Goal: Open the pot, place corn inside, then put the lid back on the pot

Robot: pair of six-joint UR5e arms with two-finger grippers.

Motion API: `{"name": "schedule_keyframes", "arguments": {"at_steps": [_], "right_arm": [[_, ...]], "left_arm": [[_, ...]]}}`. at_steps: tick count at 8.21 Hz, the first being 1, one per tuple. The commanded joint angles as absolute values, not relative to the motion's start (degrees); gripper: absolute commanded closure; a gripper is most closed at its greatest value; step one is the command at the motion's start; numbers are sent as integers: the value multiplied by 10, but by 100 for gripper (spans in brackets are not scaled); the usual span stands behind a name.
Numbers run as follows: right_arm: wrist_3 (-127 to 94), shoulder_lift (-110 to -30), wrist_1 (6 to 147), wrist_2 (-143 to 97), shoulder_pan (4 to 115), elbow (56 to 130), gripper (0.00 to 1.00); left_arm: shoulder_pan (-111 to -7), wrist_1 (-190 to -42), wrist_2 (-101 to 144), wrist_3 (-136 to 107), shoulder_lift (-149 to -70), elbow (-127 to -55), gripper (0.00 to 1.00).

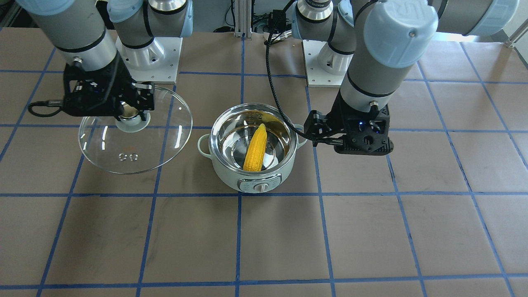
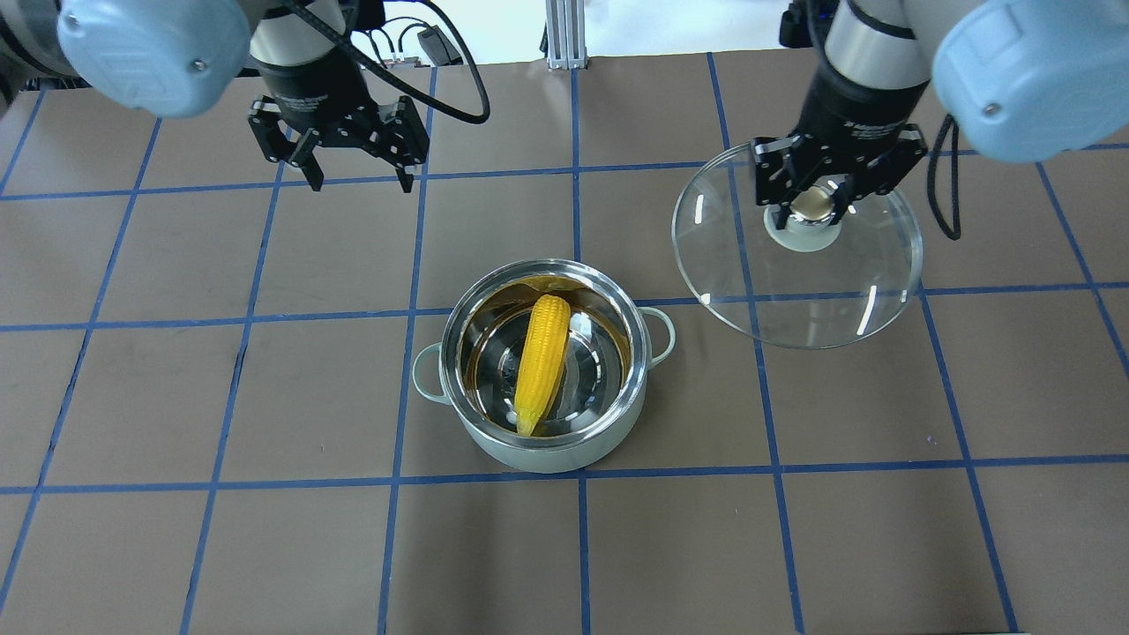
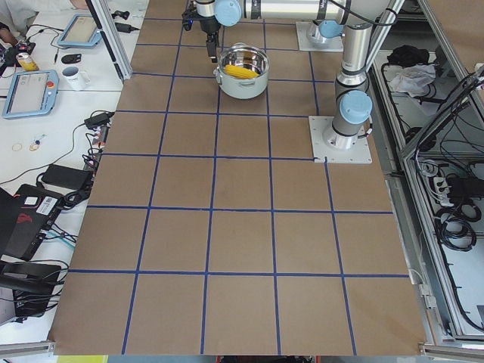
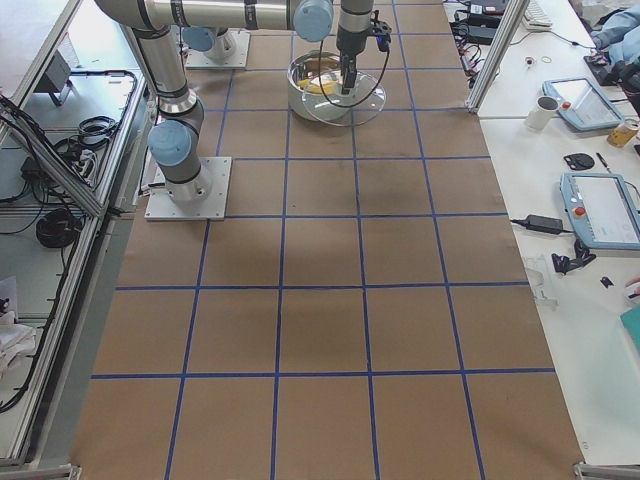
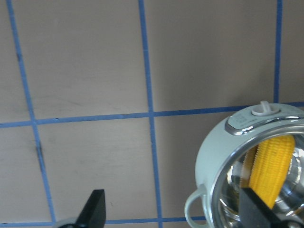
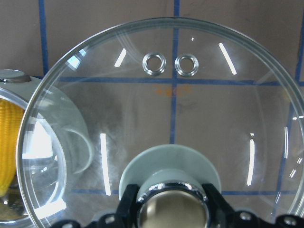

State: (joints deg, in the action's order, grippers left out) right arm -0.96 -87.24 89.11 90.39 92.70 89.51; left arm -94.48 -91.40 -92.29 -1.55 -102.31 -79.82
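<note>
The pale green pot (image 2: 540, 456) stands open in the middle of the table, and the yellow corn (image 2: 542, 360) lies slanted inside it on the steel bottom. My right gripper (image 2: 813, 205) is shut on the knob of the clear glass lid (image 2: 794, 295) and holds it to the right of the pot, apart from it. My left gripper (image 2: 360, 183) is open and empty, behind and to the left of the pot. The left wrist view shows the pot (image 5: 213, 156) and corn (image 5: 271, 168) at lower right. The right wrist view shows the lid (image 6: 175, 118) from above.
The brown table (image 2: 176, 397) carries a grid of blue tape lines. The two arm bases (image 1: 148, 62) stand at the robot's side of the table. A black cable (image 1: 276, 99) hangs from the left arm clear of the pot.
</note>
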Motion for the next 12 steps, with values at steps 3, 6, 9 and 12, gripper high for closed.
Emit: {"name": "schedule_keyframes", "arguments": {"at_steps": [3,6,9,12], "right_arm": [[-255,-827,974,880,1119,896,100],[-260,-789,1024,867,1170,897,100],[-282,-767,1045,859,1182,903,100],[-274,-748,1070,859,1182,903,100]], "left_arm": [[-897,-916,-974,18,-989,-793,0],[-897,-909,-970,17,-987,-802,0],[-897,-910,-968,18,-986,-802,0],[-896,-910,-969,18,-982,-803,0]]}}
